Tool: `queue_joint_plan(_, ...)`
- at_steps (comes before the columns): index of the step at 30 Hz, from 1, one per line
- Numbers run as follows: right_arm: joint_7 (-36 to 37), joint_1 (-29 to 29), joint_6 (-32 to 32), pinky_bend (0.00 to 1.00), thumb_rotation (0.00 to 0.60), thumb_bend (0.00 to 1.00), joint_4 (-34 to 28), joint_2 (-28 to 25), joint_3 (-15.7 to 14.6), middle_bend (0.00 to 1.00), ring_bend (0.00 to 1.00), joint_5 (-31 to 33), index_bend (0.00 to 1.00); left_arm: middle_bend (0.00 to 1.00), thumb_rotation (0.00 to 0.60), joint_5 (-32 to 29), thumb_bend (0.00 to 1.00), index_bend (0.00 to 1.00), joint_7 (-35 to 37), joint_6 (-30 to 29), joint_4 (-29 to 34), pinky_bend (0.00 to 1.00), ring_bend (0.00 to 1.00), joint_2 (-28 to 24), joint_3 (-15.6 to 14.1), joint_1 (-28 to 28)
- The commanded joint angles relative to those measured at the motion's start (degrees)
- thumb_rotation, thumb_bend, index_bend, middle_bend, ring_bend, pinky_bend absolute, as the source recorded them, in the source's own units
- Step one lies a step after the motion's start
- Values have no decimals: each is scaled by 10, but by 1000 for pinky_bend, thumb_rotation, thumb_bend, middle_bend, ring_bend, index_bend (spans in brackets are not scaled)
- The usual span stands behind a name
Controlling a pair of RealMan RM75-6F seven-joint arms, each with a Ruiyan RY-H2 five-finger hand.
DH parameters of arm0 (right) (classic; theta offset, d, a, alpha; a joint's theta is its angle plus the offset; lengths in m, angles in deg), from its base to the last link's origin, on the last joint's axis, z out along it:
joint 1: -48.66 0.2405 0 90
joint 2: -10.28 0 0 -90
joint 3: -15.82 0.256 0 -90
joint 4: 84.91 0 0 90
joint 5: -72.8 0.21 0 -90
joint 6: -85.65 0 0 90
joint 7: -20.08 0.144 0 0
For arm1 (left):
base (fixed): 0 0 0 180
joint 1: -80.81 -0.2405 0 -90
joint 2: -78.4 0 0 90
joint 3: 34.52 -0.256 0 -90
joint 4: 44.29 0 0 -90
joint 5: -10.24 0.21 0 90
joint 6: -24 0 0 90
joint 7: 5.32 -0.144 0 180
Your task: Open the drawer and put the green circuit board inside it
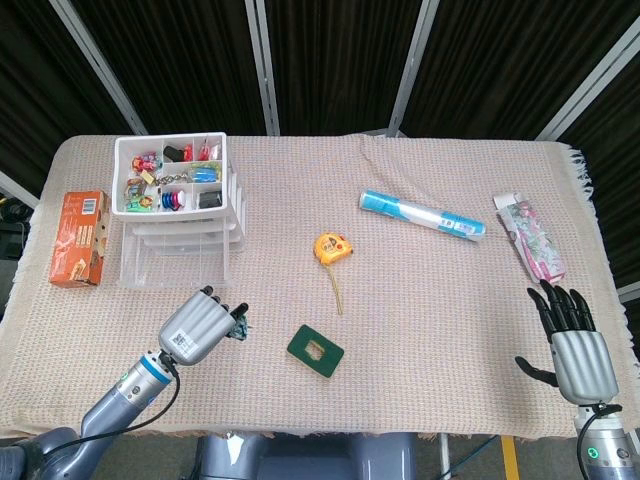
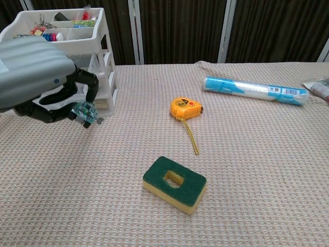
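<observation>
While the left hand [image 2: 38, 77] is hanging above the cloth at about eight o'clock on the table [image 1: 420, 330], its dark fingers [image 2: 82, 82] are curling in and pinching the circuit board [image 2: 84, 112] at their tips. That board is showing as a small, thin green piece with tiny pale parts on its face, tilted and lifted clear of the cloth; finer detail is too small to tell. In the head view the same hand [image 1: 197, 330] is sitting just in front of the drawer unit [image 1: 180, 235], with the board [image 1: 238, 326] peeking out at its three o'clock side.

Standing at ten o'clock, the clear plastic drawer unit is carrying a white tray of small colourful bits on top, and one drawer is looking well pulled out. An orange box [image 1: 80, 238] is lying just beside it at nine o'clock.

Over at four o'clock, the right hand [image 1: 570, 335] is resting near the table's edge, fingers straight, spread and holding nothing.

A green sponge [image 1: 315, 350] is lying near six o'clock, a yellow tape measure [image 1: 331, 247] near the centre, and a blue and white tube [image 1: 421, 214] at two o'clock.
</observation>
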State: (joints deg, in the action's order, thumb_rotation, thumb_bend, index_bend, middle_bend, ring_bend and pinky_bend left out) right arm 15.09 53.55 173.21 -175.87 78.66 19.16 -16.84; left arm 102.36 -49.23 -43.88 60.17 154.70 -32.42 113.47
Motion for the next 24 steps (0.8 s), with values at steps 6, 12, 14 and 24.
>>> queue_joint_plan(6, 2, 0, -1, 0, 600, 0, 0, -1, 0, 0, 0, 0, 83, 883, 600, -59, 554, 716, 7, -19, 13, 731, 864, -49, 56, 0)
queue_joint_plan(12, 2, 1, -3, 0, 600, 0, -1, -1, 0, 0, 0, 1, 83, 882, 600, -117, 553, 708, 13, -6, -26, 731, 864, -76, 79, 1)
queue_joint_plan(14, 1, 1, -3, 0, 600, 0, -1, -1, 0, 0, 0, 0, 83, 881, 600, -130, 544, 684, 17, -1, -40, 731, 864, -79, 81, 1)
queue_joint_plan(24, -2, 0, -2, 0, 600, 0, -1, 0, 0, 0, 0, 0, 83, 833, 600, -149, 226, 321, 36, -9, -90, 704, 831, -62, 84, 0)
